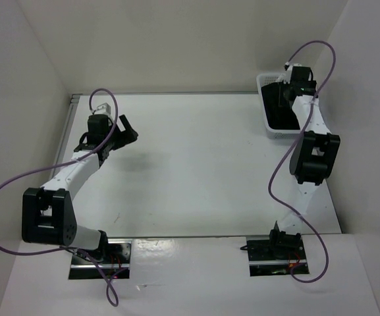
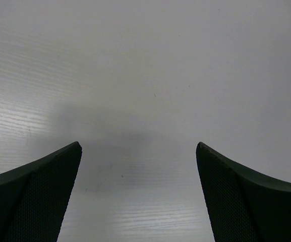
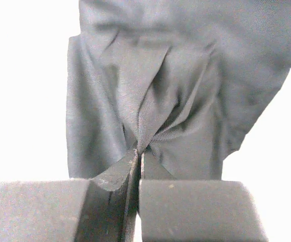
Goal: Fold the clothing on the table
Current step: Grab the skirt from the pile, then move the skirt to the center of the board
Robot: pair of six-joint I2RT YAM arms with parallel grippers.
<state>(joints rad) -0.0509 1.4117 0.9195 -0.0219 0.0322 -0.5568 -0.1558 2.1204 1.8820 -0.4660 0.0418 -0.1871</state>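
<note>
Two white-and-black robot arms stand at the near edge of the one large smooth white worktop (image 1: 196,164). The left arm (image 1: 78,168) is bent sharply at its elbow near the base. Its forearm slants away over the left side of the worktop, and its jaws are spread wide, the two dark fingers (image 2: 39,196) well apart. They hover above bare white surface (image 2: 145,60), and nothing lies between or beneath them. The right arm (image 1: 311,145) is stretched far out from its base, and its wrist is tipped down into the single white plastic mesh basket (image 1: 274,133) at the far right corner. Its jaws are pressed together and pinch a raised fold of the one black pleated skirt of thin fabric (image 3: 185,75). Creases fan out from the pinch, and the rest of the cloth spreads ahead of the jaws and to both sides of them. From above, the skirt (image 1: 278,115) shows as a dark mass inside the basket, directly under the right jaws and well apart from the left ones. One looping purple cable runs along each arm, two in all, one on the left (image 1: 5,191) and one on the right (image 1: 275,178).
</note>
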